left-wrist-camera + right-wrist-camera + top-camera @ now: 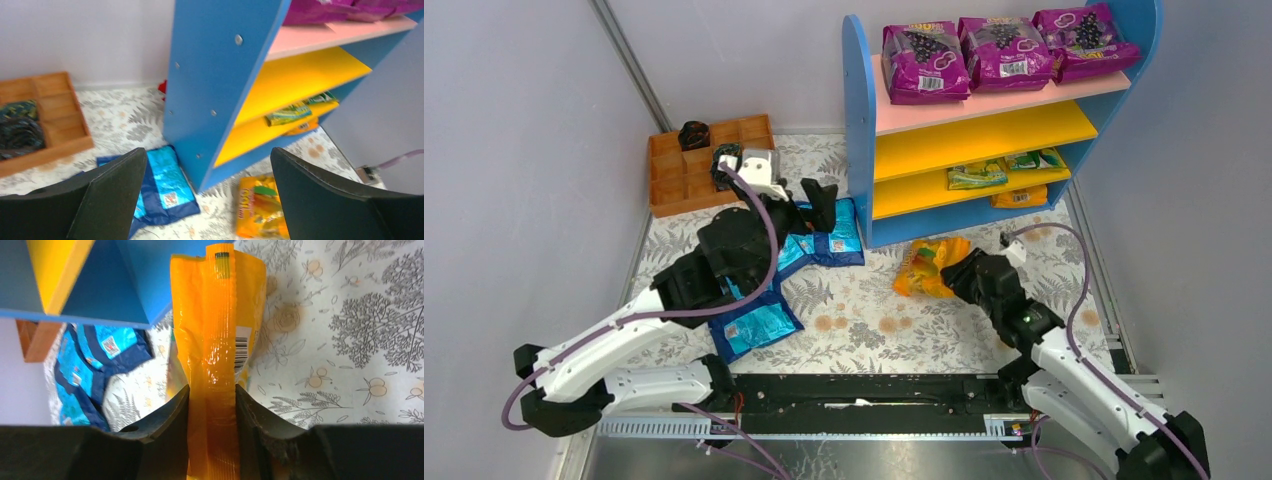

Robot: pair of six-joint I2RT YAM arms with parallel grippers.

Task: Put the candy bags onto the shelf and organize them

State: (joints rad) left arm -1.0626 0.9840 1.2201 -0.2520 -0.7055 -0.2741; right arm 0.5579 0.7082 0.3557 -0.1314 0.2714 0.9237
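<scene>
Our right pincer is clenched on an orange candy bag — the pouch runs lengthwise between the two fingers, pinched at its near end, and it sits just in front of the shelf, near the foot of its front edge. The bag's pinched end is held up above the flower-print surface. Our left pincer is released, fingers spread wide with nothing between them, and hovers over the blue bags that lie on the surface against the shelf's left side panel; one more blue bag lies nearer, partly under the left arm. On the shelf, three purple bags sit in a row on the pink top board, two green-yellow bags lie on the lower yellow board, and another orange bag lies beneath it. At the far left stands an orange tray — dark items fill some of its compartments.
</scene>
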